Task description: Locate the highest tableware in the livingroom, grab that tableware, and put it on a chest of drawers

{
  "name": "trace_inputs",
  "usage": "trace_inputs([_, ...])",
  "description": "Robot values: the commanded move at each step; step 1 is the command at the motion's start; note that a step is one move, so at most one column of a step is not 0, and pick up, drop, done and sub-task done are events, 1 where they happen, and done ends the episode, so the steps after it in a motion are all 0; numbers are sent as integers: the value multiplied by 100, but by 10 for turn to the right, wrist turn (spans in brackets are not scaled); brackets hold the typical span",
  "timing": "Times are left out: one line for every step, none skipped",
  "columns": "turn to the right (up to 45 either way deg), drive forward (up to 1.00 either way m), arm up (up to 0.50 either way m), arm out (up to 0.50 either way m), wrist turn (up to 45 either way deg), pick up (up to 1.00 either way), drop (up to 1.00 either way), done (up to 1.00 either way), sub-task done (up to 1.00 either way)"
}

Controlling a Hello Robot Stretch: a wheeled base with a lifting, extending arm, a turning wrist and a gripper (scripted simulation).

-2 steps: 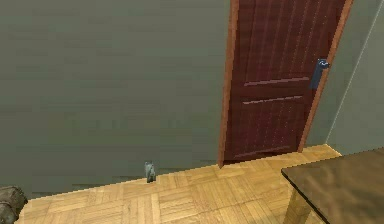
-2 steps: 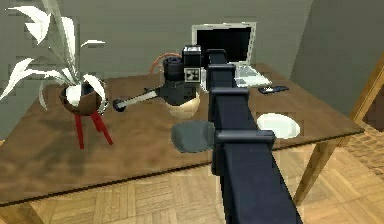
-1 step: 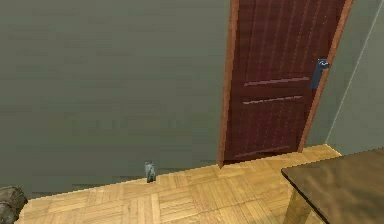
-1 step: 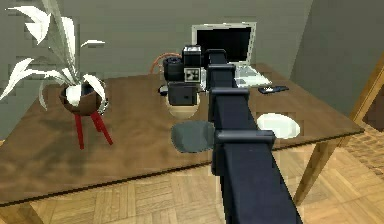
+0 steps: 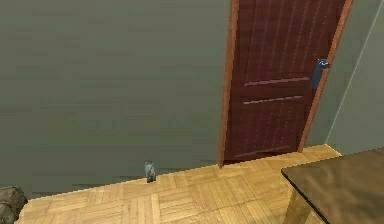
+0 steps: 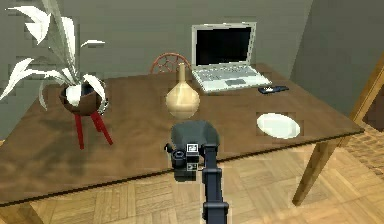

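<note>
One round white plate (image 6: 278,125) lay by the brown wooden table's (image 6: 130,150) near right corner. The gripper (image 6: 190,133), at the near edge, seemed staged to reach it; finger spread and load could not be told.

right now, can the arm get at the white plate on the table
Probably yes. In the arm side view the plate lies on bare table by its near edge, right of the arm, with nothing between them.

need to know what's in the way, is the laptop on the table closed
No, the laptop stands open on the table, its screen upright.
</note>
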Motion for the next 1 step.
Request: trace_inputs([0, 0, 0, 0, 0, 100, 0, 0, 0])
